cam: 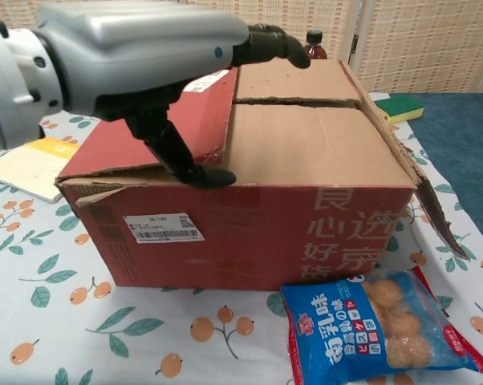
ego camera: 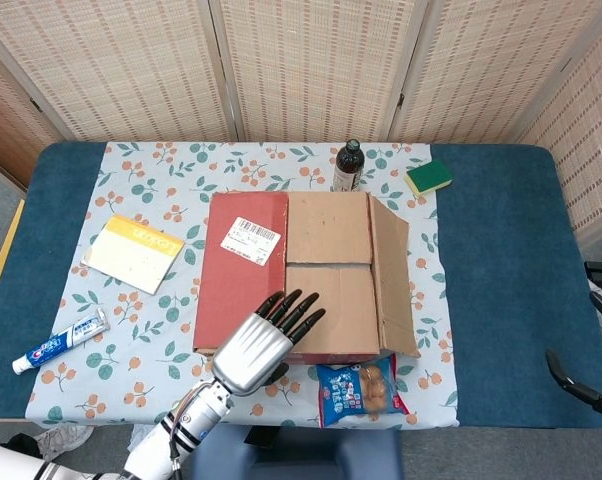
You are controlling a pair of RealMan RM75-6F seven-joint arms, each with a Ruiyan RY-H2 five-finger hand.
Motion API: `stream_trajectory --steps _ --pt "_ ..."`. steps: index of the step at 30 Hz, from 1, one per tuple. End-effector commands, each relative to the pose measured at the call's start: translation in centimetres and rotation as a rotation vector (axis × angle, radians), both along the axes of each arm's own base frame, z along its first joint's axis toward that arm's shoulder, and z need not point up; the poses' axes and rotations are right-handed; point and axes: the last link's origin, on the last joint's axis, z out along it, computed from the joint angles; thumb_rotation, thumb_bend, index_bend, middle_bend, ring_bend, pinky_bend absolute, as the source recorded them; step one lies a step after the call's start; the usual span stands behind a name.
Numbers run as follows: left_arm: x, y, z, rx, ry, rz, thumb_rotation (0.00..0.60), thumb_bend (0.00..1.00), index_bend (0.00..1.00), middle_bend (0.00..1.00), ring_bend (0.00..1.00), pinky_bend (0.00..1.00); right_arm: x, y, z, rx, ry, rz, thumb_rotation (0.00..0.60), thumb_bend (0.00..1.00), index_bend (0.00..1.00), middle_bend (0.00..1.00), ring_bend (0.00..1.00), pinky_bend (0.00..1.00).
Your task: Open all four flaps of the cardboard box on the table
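The cardboard box (ego camera: 326, 270) stands mid-table on the floral cloth. Its red left flap (ego camera: 243, 270), with a white label, lies flat on top. Two brown inner flaps (ego camera: 326, 228) lie closed beside it. The right flap (ego camera: 393, 275) slopes down off the box's right side. My left hand (ego camera: 266, 340) hovers over the box's near edge with fingers spread and nothing in it. In the chest view this hand (cam: 145, 48) fills the upper left, and its thumb (cam: 185, 160) reaches down by the red flap's torn corner. Only the thumb side of my right hand (ego camera: 573, 372) shows at the right edge, far from the box.
A dark bottle (ego camera: 347, 166) and a green-yellow sponge (ego camera: 428, 178) sit behind the box. A yellow booklet (ego camera: 133, 252) and a toothpaste tube (ego camera: 59, 342) lie to the left. A blue snack bag (ego camera: 361, 392) lies against the box's near side.
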Motion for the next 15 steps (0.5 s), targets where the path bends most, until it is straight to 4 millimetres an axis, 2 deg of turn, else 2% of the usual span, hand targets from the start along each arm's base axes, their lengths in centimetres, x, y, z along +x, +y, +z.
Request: stream_trajectory --steps 1,15 --pt "0.3 0.4 -0.4 0.007 -0.001 -0.003 0.600 0.31 0.00 0.04 0.04 0.19 0.0 0.3 0.4 0.007 -0.024 0.006 0.600 0.40 0.00 0.00 0.00 0.00" --pt "-0.4 1.7 -1.4 0.015 0.007 0.006 0.600 0.32 0.00 0.04 0.04 0.20 -0.2 0.6 1.4 -0.033 -0.037 0.001 0.600 0.40 0.00 0.00 0.00 0.00"
